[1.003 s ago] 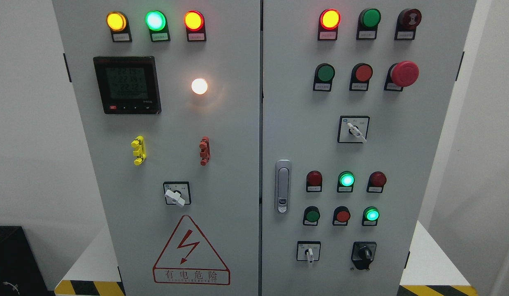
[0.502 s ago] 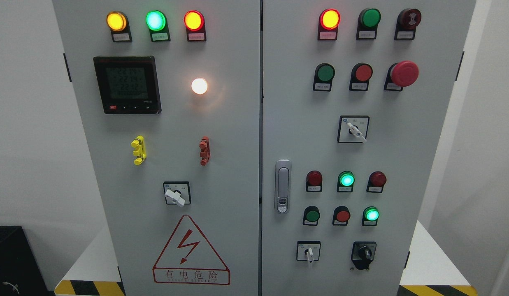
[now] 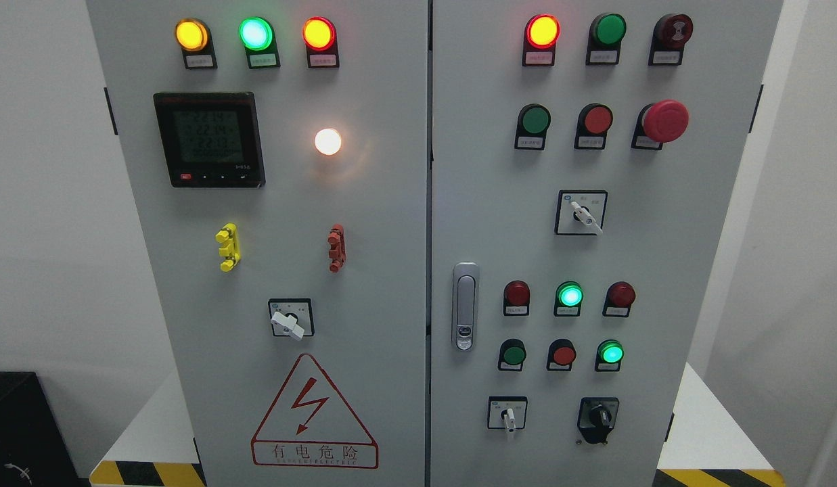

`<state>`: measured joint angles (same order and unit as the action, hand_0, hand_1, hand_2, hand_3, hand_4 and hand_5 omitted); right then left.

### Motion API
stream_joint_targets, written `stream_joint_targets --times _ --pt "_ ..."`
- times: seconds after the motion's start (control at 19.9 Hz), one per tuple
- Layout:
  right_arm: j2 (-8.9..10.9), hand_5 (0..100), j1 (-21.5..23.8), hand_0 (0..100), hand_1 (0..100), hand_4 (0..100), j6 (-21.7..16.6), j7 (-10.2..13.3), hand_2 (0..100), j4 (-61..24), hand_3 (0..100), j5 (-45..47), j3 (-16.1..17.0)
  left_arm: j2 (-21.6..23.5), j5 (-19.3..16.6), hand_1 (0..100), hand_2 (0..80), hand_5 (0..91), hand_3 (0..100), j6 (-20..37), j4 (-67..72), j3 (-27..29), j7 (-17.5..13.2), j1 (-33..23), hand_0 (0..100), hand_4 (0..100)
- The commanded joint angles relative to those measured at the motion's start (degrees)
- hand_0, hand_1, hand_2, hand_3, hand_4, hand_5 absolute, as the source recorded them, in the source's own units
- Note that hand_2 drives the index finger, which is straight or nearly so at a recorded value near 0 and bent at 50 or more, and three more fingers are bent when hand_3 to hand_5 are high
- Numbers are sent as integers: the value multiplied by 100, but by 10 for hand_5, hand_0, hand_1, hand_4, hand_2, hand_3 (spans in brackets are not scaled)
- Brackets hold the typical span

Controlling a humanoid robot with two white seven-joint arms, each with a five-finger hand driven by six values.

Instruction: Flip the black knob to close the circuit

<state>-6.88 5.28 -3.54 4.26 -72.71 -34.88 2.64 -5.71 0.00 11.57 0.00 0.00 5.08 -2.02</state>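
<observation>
The black knob (image 3: 598,416) sits on a black plate at the lower right of the grey cabinet's right door (image 3: 499,223). Its handle stands about upright. No robot hand or arm shows in the head view.
White-handled selector switches sit on the left door (image 3: 287,322), at the right door's middle (image 3: 584,216) and beside the black knob (image 3: 508,416). A red mushroom button (image 3: 665,121), lit lamps, a meter (image 3: 208,139) and a door latch (image 3: 465,306) are on the panel.
</observation>
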Motion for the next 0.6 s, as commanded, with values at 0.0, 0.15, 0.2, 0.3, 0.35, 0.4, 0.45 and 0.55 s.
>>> stream_joint_targets --times 0.0,0.15,0.2,0.3,0.35,0.4,0.45,0.55 --pt "-32 810 -124 0 171 761 178 -145 763 -1333 907 -344 26 0 -123 556 0 0 0 -6 123 -114 -24 0 120 0" --pt "-32 817 -212 0 171 764 397 -172 763 -1570 907 -546 35 0 -114 556 0 0 0 3 123 -114 -24 0 120 0" --pt "-32 818 -238 0 170 764 450 -172 763 -1641 907 -599 35 0 -123 556 0 0 0 -6 123 -114 -24 0 120 0" --pt "-41 820 -317 0 169 765 521 -172 763 -1676 907 -643 35 0 -114 556 0 0 0 -6 123 -114 -24 0 120 0" --pt "-41 821 -352 0 169 765 556 -172 763 -1694 907 -643 43 0 -123 556 0 0 0 -6 123 -114 -24 0 120 0" --pt "-41 822 -379 0 170 765 574 -172 762 -1764 906 -661 43 0 -123 556 0 0 0 -6 123 -114 -33 0 120 0" --pt "-41 822 -405 0 171 765 626 -172 763 -1817 906 -687 43 0 -123 556 0 0 0 3 123 -114 -33 0 120 0" --pt "-41 823 -449 0 171 765 688 -172 761 -1852 906 -696 43 0 -123 556 0 0 0 3 123 -114 -33 0 120 0"
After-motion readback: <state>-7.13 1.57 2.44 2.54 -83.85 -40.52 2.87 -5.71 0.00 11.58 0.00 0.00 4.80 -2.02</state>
